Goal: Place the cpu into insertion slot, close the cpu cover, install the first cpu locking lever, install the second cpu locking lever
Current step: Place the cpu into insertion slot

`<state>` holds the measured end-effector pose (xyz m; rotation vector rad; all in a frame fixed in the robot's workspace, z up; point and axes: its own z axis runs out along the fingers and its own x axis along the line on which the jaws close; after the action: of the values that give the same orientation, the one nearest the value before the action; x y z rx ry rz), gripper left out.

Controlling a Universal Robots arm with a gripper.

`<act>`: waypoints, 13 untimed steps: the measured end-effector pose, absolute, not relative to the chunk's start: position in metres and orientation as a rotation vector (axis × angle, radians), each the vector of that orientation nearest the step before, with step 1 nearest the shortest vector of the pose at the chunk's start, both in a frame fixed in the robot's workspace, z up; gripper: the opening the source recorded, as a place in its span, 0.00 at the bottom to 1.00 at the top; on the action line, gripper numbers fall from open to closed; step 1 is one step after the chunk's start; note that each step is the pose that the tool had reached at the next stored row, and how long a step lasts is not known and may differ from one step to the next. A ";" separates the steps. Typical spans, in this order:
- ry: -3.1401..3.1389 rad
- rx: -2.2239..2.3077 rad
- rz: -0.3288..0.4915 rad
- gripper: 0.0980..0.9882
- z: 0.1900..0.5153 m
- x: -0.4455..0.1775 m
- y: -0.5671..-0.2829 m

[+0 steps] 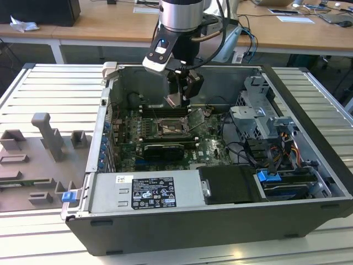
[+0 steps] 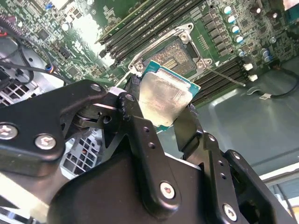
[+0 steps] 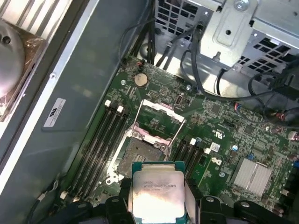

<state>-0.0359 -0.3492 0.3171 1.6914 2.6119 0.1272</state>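
Currently, from the exterior view's left to its right: a grey fixture plate (image 1: 38, 165) with blocks is seen on the table, just beside the open computer case (image 1: 103, 132). Inside the case, a power supply (image 1: 146, 193) is mounted along the near wall, with the green board (image 1: 124, 141) behind it. The gripper (image 1: 177, 99) is hung above the middle of the board, closed narrow on the chip (image 2: 166, 95). The chip is pinched by two opposite edges, with its metal top shown in both wrist views. It is held in the air, over the socket (image 3: 140, 154) and apart from it; not seated. The socket's dark centre is exposed. The cover (image 3: 161, 109) is swung up and open, hinged at one socket edge. Memory slots (image 3: 100, 144) are seen on both sides of the socket. A metal drive cage (image 1: 265, 118) is fixed at the exterior view's right.
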 end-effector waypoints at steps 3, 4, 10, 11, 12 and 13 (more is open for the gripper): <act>2.593 1.719 0.127 0.49 0.316 -0.036 -0.349; 2.588 1.726 0.127 0.49 0.316 -0.036 -0.349; 2.554 1.773 0.126 0.49 0.314 -0.036 -0.349; 2.550 1.779 0.125 0.49 0.314 -0.036 -0.349; 2.544 1.786 0.125 0.49 0.313 -0.036 -0.349; 2.539 1.793 0.125 0.49 0.313 -0.036 -0.349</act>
<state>-0.0359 -0.3492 0.3129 1.7933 2.5391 0.1253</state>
